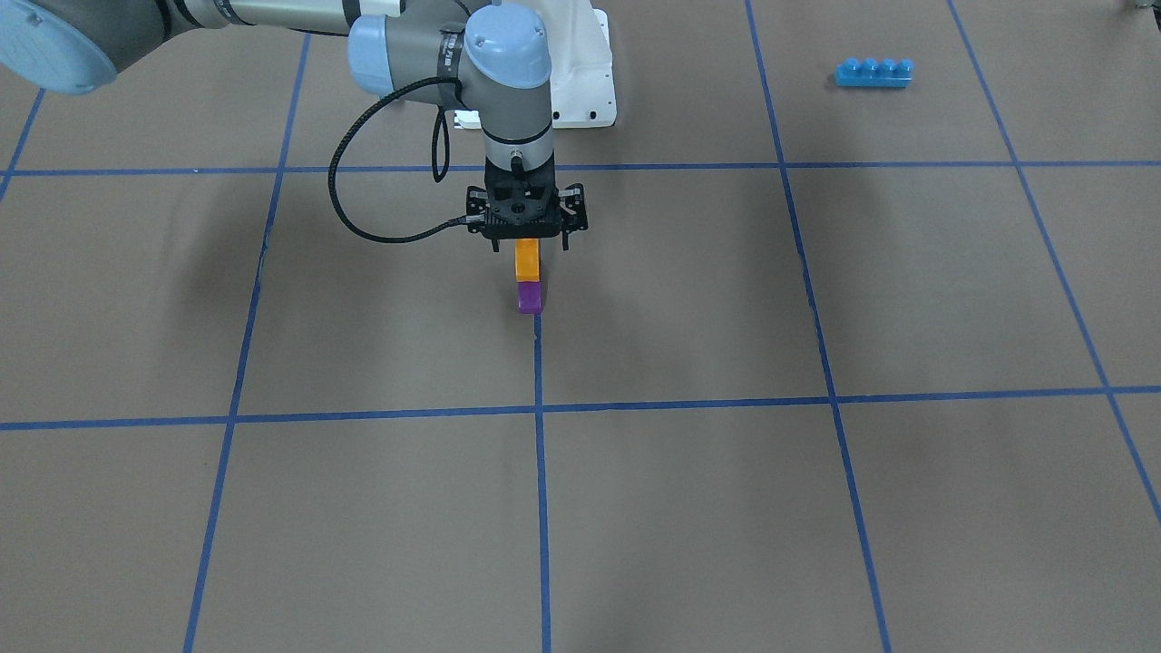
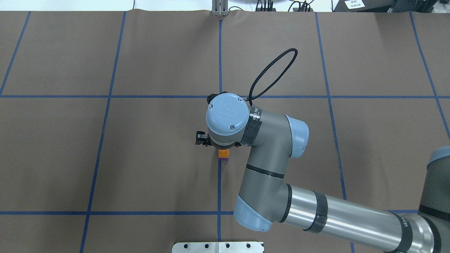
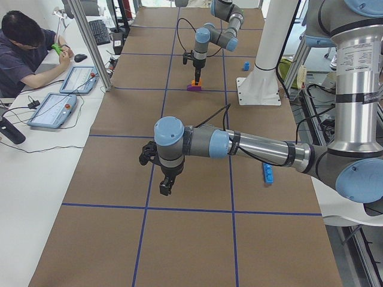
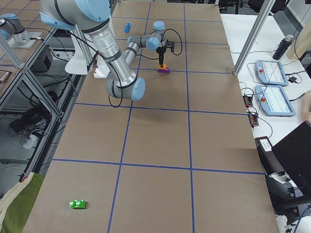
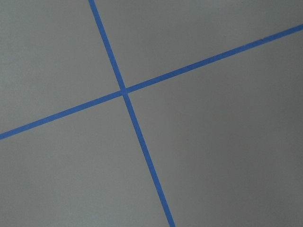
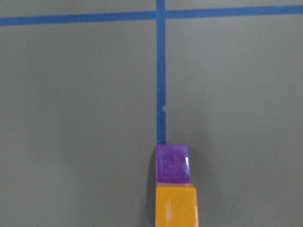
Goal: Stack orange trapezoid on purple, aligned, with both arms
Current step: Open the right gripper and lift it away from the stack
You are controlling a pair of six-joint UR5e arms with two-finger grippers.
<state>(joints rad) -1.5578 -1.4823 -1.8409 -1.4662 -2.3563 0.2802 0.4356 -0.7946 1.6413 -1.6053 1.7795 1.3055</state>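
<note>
The orange trapezoid [image 1: 527, 258] sits directly on top of the purple brick [image 1: 529, 297], which stands on a blue tape line near the table's middle. My right gripper [image 1: 527, 241] points straight down and is open around the orange trapezoid's upper part. In the right wrist view the orange trapezoid [image 6: 175, 206] fills the bottom edge and the purple brick [image 6: 173, 163] shows just beyond it. In the overhead view the wrist hides most of the stack [image 2: 223, 154]. My left gripper [image 3: 165, 188] hangs over bare table far from the stack; I cannot tell whether it is open.
A long blue four-stud brick [image 1: 873, 72] lies near the robot's left side. A small blue brick [image 3: 245, 66] lies by the white base mount [image 1: 585, 86]. A green brick [image 4: 77, 204] lies at the table's right end. An operator [image 3: 27, 51] sits beside the table.
</note>
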